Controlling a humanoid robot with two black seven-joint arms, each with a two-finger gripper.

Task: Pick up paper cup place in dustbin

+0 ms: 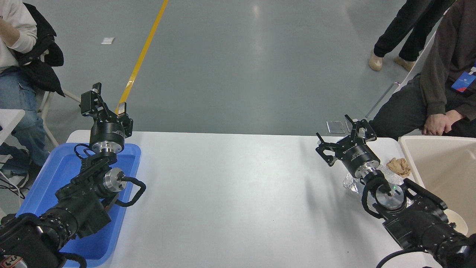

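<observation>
The right pincer (344, 139) hangs spread and empty — the paper cup (456, 222) sits by the right wrist, beside the dustbin (409, 143).

Lighting: bright, even, overhead. Pale glare streaks on the grey floor (256, 41) beyond the white table (230, 193). Shadows: soft and faint on the table, falling left of the right arm (409, 212). Focus: sharp at the table's centre; slight softness toward its near corners. No motion blur.
</observation>
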